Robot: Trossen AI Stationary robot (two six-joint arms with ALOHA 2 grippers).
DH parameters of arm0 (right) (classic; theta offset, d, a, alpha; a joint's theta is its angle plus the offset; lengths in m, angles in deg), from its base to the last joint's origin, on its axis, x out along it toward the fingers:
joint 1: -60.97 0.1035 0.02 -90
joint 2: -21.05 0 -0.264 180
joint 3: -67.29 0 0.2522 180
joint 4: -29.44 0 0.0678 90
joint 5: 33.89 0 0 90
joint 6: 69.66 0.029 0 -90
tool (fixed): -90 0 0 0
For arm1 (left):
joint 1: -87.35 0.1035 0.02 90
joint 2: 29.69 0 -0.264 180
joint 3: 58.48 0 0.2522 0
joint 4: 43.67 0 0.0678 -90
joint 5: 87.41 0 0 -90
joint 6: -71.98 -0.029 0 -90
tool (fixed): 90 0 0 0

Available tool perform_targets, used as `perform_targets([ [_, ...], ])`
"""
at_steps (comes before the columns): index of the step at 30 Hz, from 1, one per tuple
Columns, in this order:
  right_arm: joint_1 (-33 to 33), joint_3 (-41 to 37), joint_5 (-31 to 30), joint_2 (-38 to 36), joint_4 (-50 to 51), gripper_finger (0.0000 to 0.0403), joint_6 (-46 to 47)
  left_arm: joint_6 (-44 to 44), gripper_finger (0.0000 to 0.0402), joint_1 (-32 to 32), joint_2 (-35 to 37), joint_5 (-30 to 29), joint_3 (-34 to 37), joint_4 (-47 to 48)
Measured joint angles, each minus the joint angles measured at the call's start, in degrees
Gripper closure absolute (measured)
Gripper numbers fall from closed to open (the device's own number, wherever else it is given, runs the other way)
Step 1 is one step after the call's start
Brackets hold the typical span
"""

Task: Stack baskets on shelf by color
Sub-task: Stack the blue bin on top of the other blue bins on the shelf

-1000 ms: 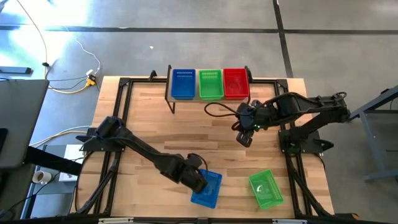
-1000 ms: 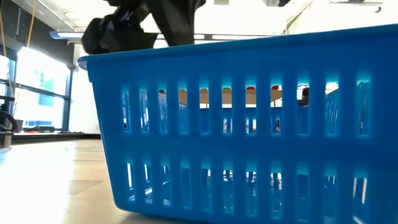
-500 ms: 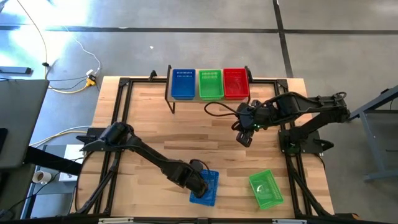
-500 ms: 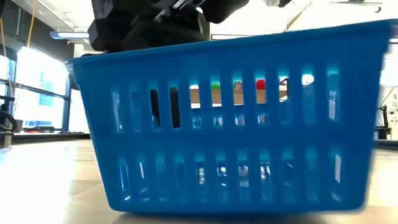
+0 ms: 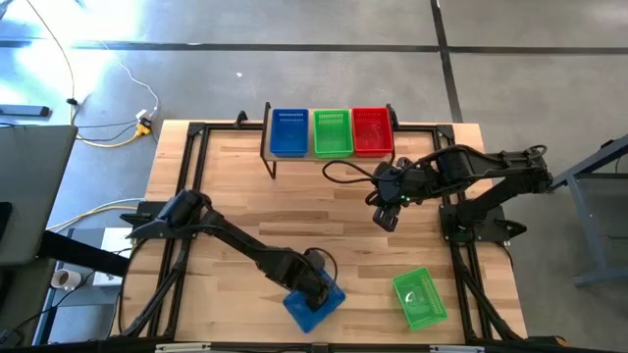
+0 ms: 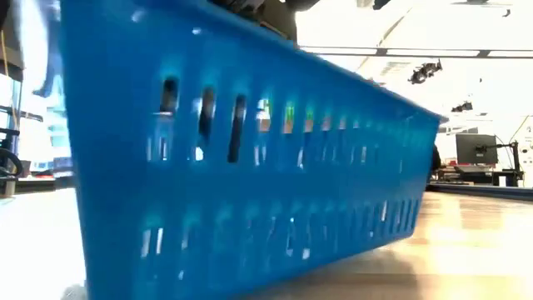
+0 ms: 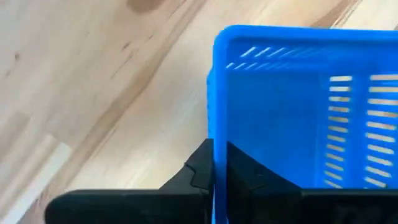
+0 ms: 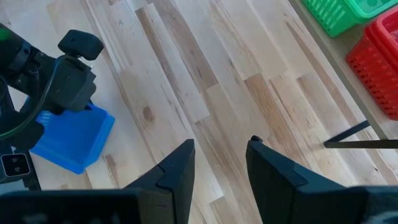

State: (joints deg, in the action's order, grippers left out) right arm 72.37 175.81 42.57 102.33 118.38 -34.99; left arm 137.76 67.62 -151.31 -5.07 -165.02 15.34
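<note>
Left end effector (image 7: 213, 169) pinching blue basket (image 5: 313, 299) wall, fingers clamped. Lifting level next, my aim: shelf (image 5: 267, 137) blue stack. Right end effector (image 8: 219, 157) narrowly open, hovering mid-tabletop (image 5: 245, 196).

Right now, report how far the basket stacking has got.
Done: the shelf holds blue, green and red baskets side by side; how many are in each stack cannot be told. In hand: the left gripper is clamped on the rim of a blue basket near the table's front edge. Left: that one and the loose green basket on the table. The right gripper hangs open mid-table.
</note>
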Motion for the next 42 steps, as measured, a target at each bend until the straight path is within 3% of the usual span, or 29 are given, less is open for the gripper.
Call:
perform_targets([
  [9, -0.02, 0.00, -1.15, -0.02, 0.17, 0.0272, 0.03, -9.69, 0.0399, 3.74, 2.99, -0.66, -5.21, 4.59],
  [20, -1.99, 0.00, -5.81, -0.04, 2.59, 0.0272, -0.95, -18.89, 0.0401, 11.54, 15.83, -6.80, -5.46, 8.73],
  [33, -7.82, 0.00, -6.21, -0.04, 1.68, 0.0272, -5.88, -26.53, 0.0401, 24.26, 26.95, -9.84, -5.42, 11.18],
  [42, -11.54, 0.00, -5.75, -0.04, 1.64, 0.0272, -9.81, -30.44, 0.0401, 34.97, 30.91, -11.02, -5.42, 11.09],
])
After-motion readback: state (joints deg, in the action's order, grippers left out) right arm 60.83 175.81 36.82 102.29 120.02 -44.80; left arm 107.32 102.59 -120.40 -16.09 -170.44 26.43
